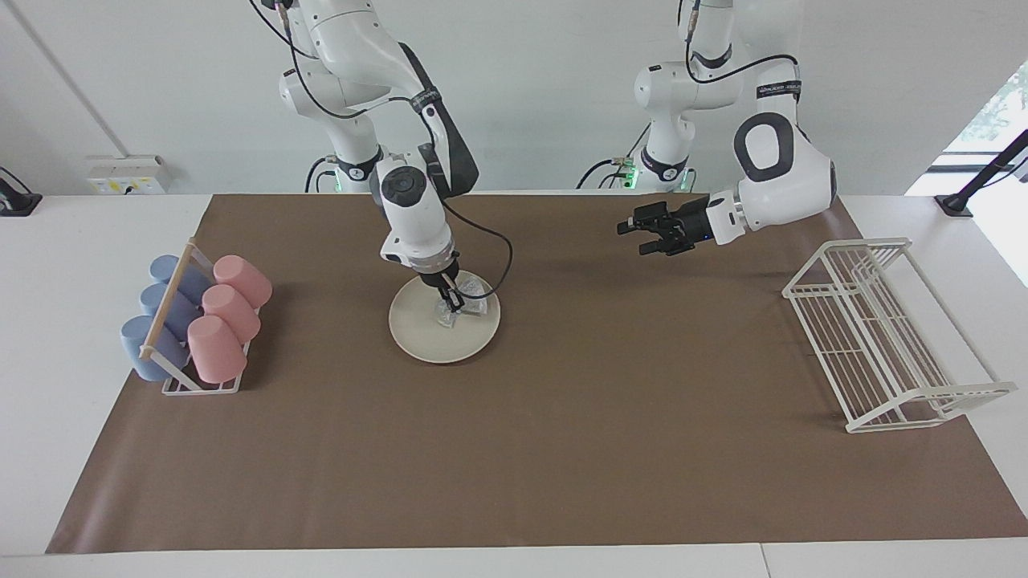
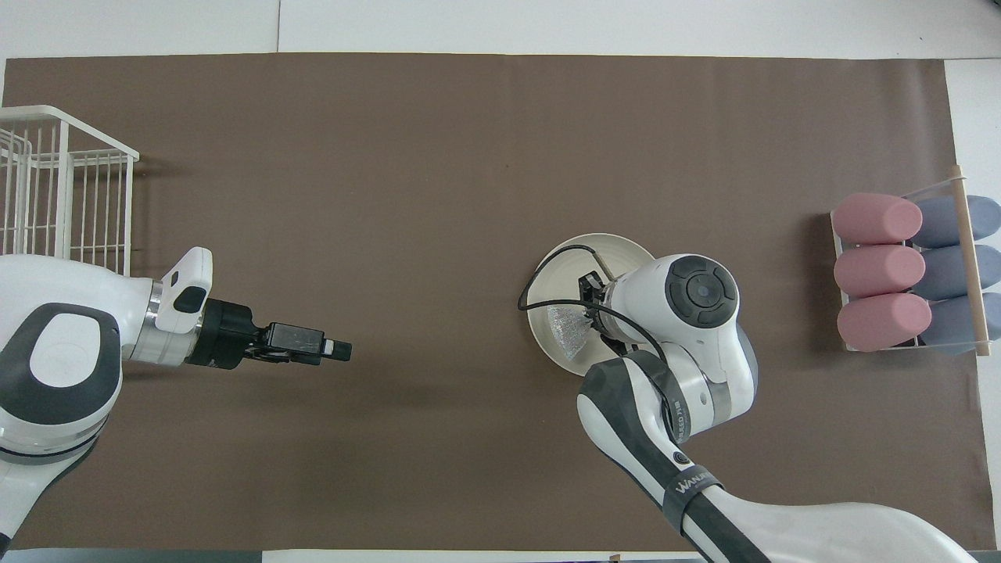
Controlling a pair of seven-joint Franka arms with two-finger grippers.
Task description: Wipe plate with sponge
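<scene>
The cream-white plate (image 1: 430, 341) lies on the brown mat toward the right arm's end of the table; it also shows in the overhead view (image 2: 559, 270). The silvery mesh sponge (image 1: 448, 315) rests on the plate, on the part nearer the robots, and shows in the overhead view (image 2: 569, 330) too. My right gripper (image 1: 454, 303) points down and is shut on the sponge, pressing it to the plate. My left gripper (image 1: 634, 239) is open and empty, held in the air over bare mat (image 2: 336, 349), well away from the plate.
A holder with three pink cups (image 1: 229, 317) and three blue cups (image 1: 161, 317) stands at the right arm's end of the mat. A white wire rack (image 1: 883, 329) stands at the left arm's end. The brown mat (image 1: 562, 449) covers the table's middle.
</scene>
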